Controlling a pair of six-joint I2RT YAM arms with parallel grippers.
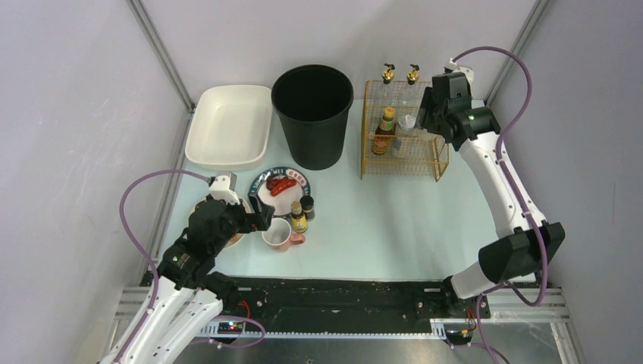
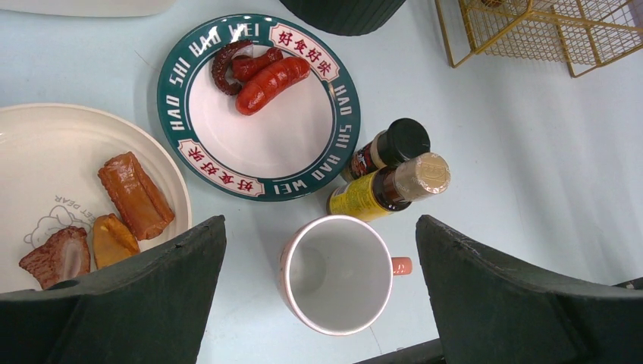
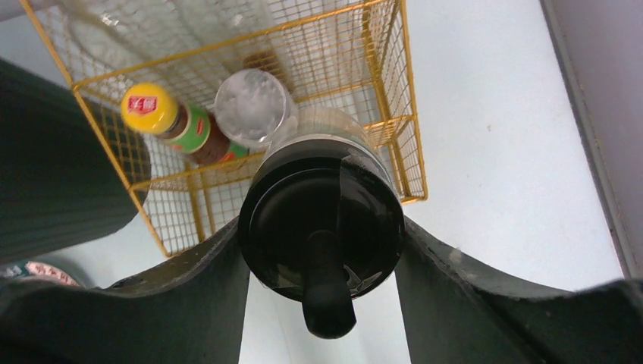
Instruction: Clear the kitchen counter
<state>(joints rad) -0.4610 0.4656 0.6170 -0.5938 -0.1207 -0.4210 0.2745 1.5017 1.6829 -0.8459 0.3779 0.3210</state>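
Observation:
The pale mint-green kitchen counter [image 1: 394,220] holds a pink mug [image 1: 277,233], two spice bottles [image 1: 302,212], a green-rimmed plate [image 1: 292,176] with sausages, and a white plate [image 2: 45,152] with food pieces. My left gripper [image 1: 261,216] is open and hovers over the mug [image 2: 337,273], one finger on each side [image 2: 320,227]. My right gripper [image 1: 423,121] is shut on a clear bottle with a black lid [image 3: 322,220] over the right side of the gold wire basket [image 1: 436,163]. I cannot tell whether the bottle's base rests in it.
A black bin [image 1: 312,114] and a white tray [image 1: 227,125] stand at the back. The basket [image 3: 387,98] holds a yellow-capped bottle [image 3: 155,110] and a clear-capped one [image 3: 254,106]. Two gold-topped bottles [image 1: 400,73] stand in its back part. Grey walls close in both sides.

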